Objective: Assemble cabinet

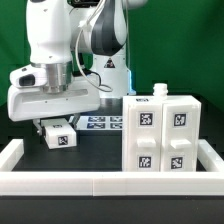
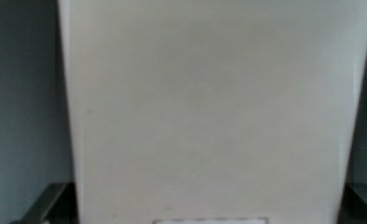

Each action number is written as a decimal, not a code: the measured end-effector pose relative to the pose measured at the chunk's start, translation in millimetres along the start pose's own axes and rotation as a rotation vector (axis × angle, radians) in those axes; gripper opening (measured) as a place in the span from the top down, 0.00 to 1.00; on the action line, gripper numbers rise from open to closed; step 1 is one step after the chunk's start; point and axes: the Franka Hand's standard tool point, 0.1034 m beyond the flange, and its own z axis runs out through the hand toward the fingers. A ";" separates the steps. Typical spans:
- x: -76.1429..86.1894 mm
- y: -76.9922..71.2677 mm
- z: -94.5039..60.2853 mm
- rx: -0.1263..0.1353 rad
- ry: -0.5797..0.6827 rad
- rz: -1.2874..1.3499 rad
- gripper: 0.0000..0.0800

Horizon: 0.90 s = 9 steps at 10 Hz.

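Note:
The cabinet body (image 1: pixel 160 135) is a large white box with black-and-white tags on its face, standing upright at the exterior view's right. My gripper (image 1: pixel 57 127) hangs at the exterior view's left, shut on a small white tagged block (image 1: pixel 58 137) held just above the black table. In the wrist view the block's plain white face (image 2: pixel 206 100) fills nearly the whole picture. My gripper (image 2: pixel 206 208) stays mostly hidden there; only the dark finger (image 2: pixel 52 203) tips show on either side of the block. The block is well apart from the cabinet body.
The marker board (image 1: pixel 100 122) lies flat at the back, between the arm and the cabinet body. A low white border rail (image 1: pixel 100 182) runs along the front and up both sides (image 1: pixel 12 152).

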 end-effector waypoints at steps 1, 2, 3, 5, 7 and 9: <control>6.9 -6.1 -14.8 0.006 0.011 0.002 0.31; 12.2 -13.6 -26.0 0.021 0.009 0.006 0.30; 16.9 -20.8 -35.1 0.035 0.005 0.026 0.30; 33.0 -40.2 -64.8 0.054 0.014 0.048 0.30; 53.5 -62.8 -91.8 0.068 0.004 0.100 0.30; 77.1 -81.9 -109.6 0.060 0.013 0.154 0.30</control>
